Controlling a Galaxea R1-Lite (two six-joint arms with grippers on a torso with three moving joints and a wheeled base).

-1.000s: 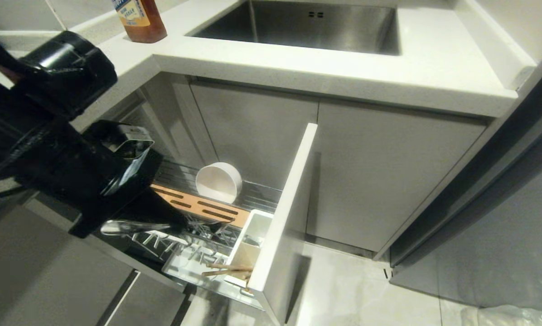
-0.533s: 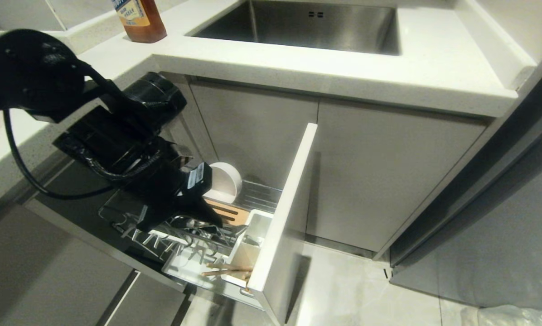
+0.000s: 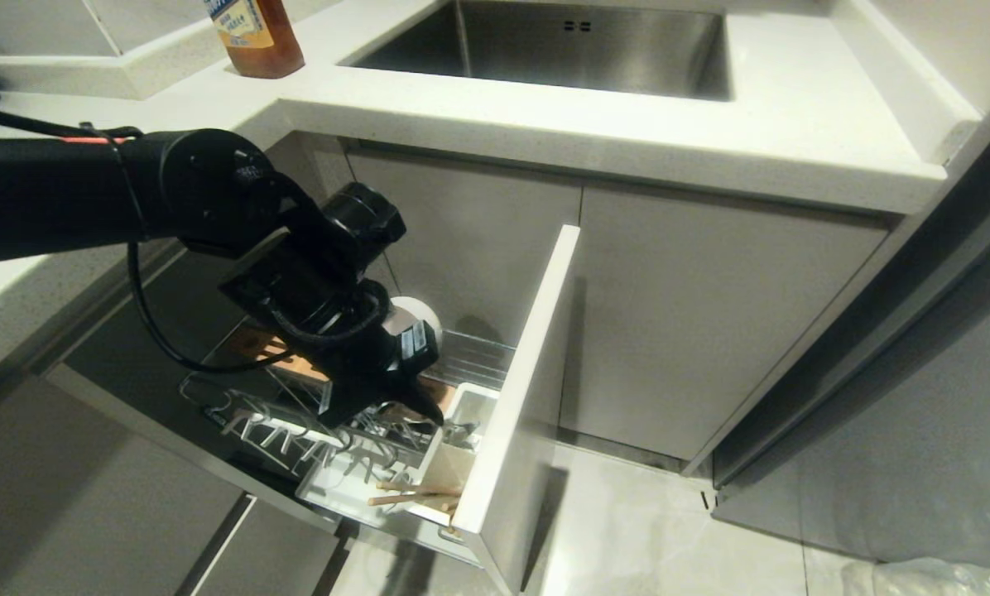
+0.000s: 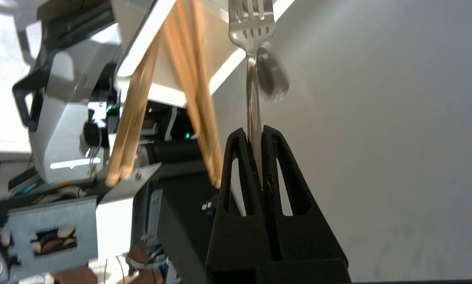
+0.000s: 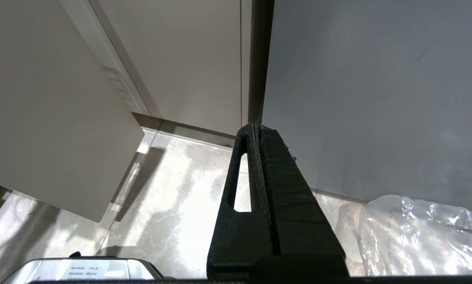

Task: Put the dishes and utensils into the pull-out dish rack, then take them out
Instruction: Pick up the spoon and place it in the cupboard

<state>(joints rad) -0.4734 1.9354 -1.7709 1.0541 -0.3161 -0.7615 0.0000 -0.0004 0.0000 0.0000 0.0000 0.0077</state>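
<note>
A: Left gripper?
B: Clamped on the fork handle, tines at the white utensil caddy inside the pull-out dish rack.
A: Chopsticks?
B: Leaning in the caddy, beside the fork.
A: Right gripper?
B: Closed, empty, above the floor.

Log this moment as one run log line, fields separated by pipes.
left tool: shut on fork | fork over utensil caddy | chopsticks in caddy | bowl in rack | right tool: shut, parked
</note>
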